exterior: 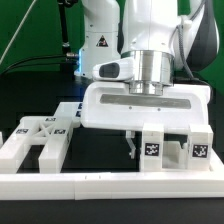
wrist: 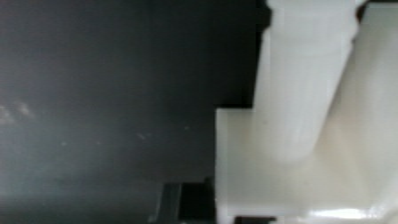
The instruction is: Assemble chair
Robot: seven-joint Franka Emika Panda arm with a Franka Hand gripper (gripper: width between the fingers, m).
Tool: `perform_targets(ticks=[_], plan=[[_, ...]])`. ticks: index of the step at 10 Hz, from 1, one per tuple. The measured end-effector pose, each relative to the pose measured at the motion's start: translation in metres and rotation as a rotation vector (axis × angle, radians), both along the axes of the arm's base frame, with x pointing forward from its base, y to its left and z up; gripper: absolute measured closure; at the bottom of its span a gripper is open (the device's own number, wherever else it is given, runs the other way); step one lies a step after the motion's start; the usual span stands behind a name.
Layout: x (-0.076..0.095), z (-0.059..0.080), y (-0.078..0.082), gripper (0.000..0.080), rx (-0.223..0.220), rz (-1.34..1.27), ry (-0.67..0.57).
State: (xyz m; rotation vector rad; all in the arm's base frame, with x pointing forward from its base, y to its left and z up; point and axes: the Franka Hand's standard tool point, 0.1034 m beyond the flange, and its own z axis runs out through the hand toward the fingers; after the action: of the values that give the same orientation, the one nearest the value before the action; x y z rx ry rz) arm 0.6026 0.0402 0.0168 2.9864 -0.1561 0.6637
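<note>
Several white chair pieces with black-and-white tags lie on the dark table. A flat slotted piece (exterior: 35, 140) lies at the exterior view's left. A piece with two tagged blocks (exterior: 175, 148) stands at the right. My gripper (exterior: 133, 150) hangs low, just left of that piece, with its fingers close together. In the wrist view a white chair piece (wrist: 294, 150) with a round post (wrist: 306, 70) fills one side. My gripper (wrist: 221, 206) has one dark finger (wrist: 187, 200) against the piece's edge, and the jaws look shut on that edge. The other finger is mostly hidden.
The long low white border rail (exterior: 110, 185) runs along the front of the table. The robot's base (exterior: 100, 40) stands behind. Another small tagged white piece (exterior: 68, 112) lies behind the slotted one. Bare dark table (wrist: 107, 100) shows beside the held piece.
</note>
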Motion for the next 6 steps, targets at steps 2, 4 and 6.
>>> perform_targets(ticks=[2, 4, 6], plan=[[0.000, 0.000, 0.000, 0.0764, 0.000, 0.000, 0.000], [0.000, 0.000, 0.000, 0.0764, 0.000, 0.000, 0.000], [0.002, 0.015, -0.021, 0.0764, -0.044, 0.084, 0.004]])
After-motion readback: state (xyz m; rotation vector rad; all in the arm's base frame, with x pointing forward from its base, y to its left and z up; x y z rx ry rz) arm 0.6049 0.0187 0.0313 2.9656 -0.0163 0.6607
